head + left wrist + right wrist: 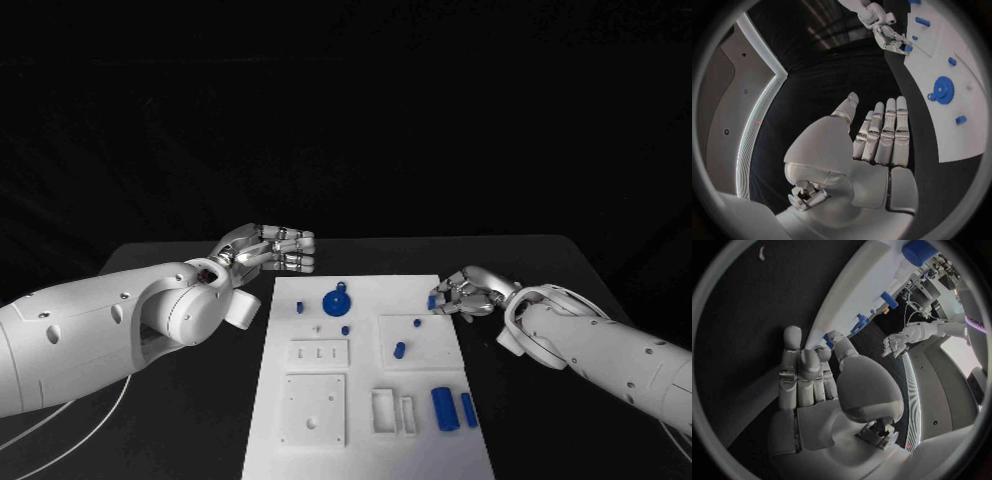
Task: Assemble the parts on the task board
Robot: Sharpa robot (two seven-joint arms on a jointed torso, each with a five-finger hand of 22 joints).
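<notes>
The left hand (271,249) hangs empty over the counter (173,260), fingers curled loosely, beside the white board (361,440), while the right hand (469,292) pinches a small blue peg (431,301) at the board's edge, which could slip from that shallow fingertip grip.

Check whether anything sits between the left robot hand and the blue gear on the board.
Nothing visible does. The left robot hand hovers over bare black table beside the task board's far left corner; the blue gear lies just inside that corner, with a small blue peg next to it, off the direct line.
</notes>
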